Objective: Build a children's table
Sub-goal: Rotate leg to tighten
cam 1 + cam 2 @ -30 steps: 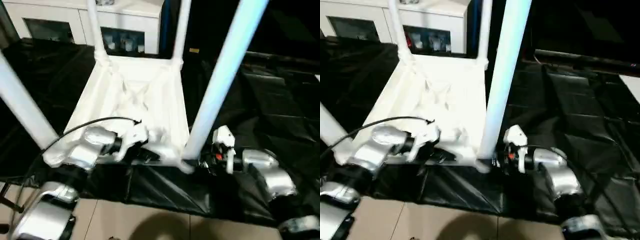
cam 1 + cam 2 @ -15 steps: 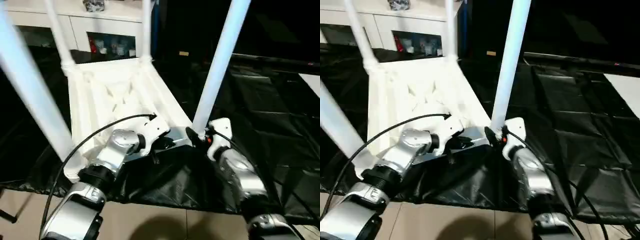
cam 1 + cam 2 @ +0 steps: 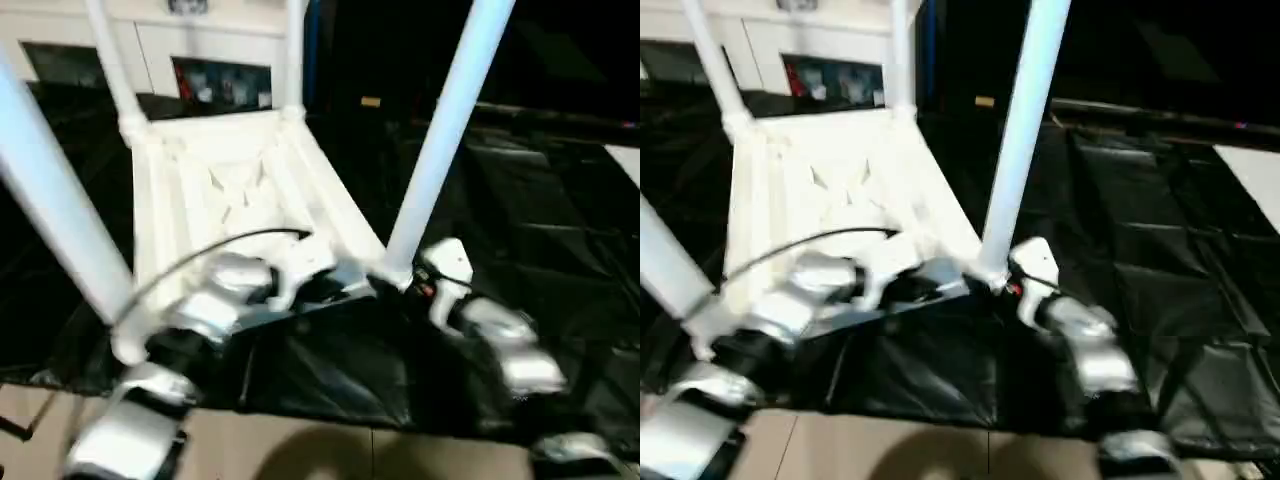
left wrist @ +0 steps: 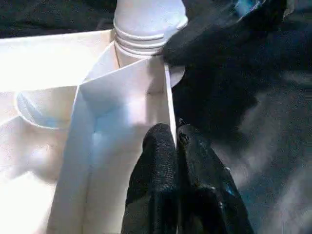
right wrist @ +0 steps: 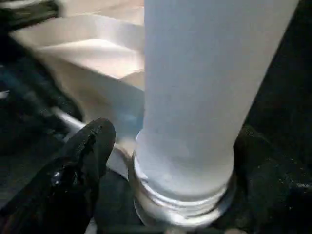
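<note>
Right end effector [image 5: 161, 161] sits at the foot of the near right leg [image 3: 445, 130], its fingers spread wide with one black finger [image 5: 80, 165] showing on one side of the tube and the tube rising straight between the jaws. Whether the pads actually touch the plastic I cannot tell; it looks like a loose straddle, not a squeeze. That leg stands upright, its long axis running from the corner socket [image 5: 183, 200] up past the top of the head view, so the leg lies directly ahead of the right end effector.

Over on the other side, the left end effector [image 4: 176, 146] is clenched with the thin side wall of the children's table [image 3: 230, 180] between its fingers, close to that same corner. The table lies upside down on black sheeting [image 3: 540, 200], ribbed underside up, and all four legs appear to be standing in their sockets.

My guess is that the coming move concerns this near right leg, either seating it or letting it go, and the right arm is plainly the better placed one, since the tube is already within its jaws.
</note>
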Robot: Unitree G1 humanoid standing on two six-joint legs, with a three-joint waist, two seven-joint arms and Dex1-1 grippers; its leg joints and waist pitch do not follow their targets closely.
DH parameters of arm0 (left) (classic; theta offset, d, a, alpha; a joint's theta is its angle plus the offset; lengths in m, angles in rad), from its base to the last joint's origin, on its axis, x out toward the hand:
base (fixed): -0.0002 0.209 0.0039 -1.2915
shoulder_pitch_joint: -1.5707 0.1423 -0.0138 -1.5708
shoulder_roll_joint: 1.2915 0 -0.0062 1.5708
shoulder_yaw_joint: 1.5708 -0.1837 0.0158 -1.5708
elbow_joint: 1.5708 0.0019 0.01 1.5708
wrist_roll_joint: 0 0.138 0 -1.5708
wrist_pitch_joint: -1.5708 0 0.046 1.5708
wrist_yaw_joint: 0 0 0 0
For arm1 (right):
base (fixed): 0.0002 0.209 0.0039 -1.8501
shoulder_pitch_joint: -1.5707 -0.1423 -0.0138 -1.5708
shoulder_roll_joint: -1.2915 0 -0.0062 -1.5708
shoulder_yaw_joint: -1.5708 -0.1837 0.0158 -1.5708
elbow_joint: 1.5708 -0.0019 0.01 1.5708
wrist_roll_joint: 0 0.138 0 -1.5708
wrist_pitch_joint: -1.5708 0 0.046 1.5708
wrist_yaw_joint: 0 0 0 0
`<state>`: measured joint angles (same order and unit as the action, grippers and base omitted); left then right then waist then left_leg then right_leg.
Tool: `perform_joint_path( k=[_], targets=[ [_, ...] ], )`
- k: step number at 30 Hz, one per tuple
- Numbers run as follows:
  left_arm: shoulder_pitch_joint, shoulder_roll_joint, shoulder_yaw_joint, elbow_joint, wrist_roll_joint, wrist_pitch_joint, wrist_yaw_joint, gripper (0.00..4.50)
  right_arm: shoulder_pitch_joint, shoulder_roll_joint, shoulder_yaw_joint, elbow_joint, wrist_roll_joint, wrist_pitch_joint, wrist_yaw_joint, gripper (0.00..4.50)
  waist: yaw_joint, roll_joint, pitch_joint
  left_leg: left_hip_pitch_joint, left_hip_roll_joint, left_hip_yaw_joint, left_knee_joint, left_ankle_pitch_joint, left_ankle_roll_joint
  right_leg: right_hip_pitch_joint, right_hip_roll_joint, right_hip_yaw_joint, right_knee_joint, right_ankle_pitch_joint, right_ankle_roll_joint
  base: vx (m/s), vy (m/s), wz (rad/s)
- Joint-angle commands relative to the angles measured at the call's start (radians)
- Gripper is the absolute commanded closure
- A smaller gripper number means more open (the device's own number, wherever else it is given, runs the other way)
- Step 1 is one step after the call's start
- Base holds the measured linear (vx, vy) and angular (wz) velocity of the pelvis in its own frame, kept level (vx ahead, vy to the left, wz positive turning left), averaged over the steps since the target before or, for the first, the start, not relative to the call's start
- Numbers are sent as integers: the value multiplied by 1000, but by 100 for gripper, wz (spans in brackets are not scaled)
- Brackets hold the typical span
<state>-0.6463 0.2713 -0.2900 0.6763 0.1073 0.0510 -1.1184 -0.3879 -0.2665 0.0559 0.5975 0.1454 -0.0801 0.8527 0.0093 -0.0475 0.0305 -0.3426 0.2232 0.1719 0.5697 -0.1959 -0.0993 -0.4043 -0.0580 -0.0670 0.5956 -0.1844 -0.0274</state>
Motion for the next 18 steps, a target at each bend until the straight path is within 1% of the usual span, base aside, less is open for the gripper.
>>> perform_joint_path(
  k=[1,3,4,7,8,10,12,13,14,18],
  targets=[
    [22,21,-68,16,28,-17,-87,450,1,-17,32,-34,24,23,111,46,3,3,-51,-10,9,7,-50,-119,131,62,-67,46,-55,-28,-257,0,0,0],
    [24,40,-73,13,25,-31,-117,450,0,-34,36,-39,35,37,159,46,4,3,-50,-7,11,8,-51,-135,124,61,-68,46,-58,-59,-257,0,0,0],
    [26,53,-75,10,22,-38,-138,450,-2,-44,41,-40,41,47,184,80,7,4,-48,-5,13,7,-54,-148,110,60,-68,46,-60,-95,-251,0,0,0],
    [29,80,-77,2,15,-47,-182,450,-7,-68,55,-43,47,67,241,85,9,5,-47,-3,14,7,-55,-166,94,59,-69,47,-62,-123,-246,0,0,0],
    [30,90,-77,0,12,-55,-199,450,-9,-77,63,-44,46,70,262,98,11,3,-47,-3,14,7,-55,-168,89,59,-68,47,-62,-130,-244,0,0,0],
    [31,96,-78,-2,10,-61,-210,450,-10,-83,68,-44,45,72,276,123,13,3,-47,-3,13,8,-54,-160,84,60,-69,48,-62,-133,-239,0,0,0],
    [32,104,-80,-3,9,-65,-221,450,-11,-90,75,-43,41,75,290,123,15,3,-48,-2,13,8,-54,-152,81,60,-69,48,-60,-128,-237,0,0,0],
    [31,115,-82,-2,8,-72,-236,450,-13,-97,82,-43,41,79,305,158,18,3,-48,-1,13,9,-54,-151,79,59,-68,48,-60,-127,-237,0,0,0],
    [30,123,-84,0,7,-76,-246,450,-14,-100,88,-44,41,83,315,158,21,3,-49,-1,13,8,-54,-145,78,61,-68,47,-58,-123,-237,0,0,0],
    [28,133,-84,4,6,-84,-260,450,-14,-101,93,-50,42,91,329,175,24,4,-49,-2,14,10,-53,-134,77,61,-67,47,-55,-94,-241,0,0,0]
  ],
)
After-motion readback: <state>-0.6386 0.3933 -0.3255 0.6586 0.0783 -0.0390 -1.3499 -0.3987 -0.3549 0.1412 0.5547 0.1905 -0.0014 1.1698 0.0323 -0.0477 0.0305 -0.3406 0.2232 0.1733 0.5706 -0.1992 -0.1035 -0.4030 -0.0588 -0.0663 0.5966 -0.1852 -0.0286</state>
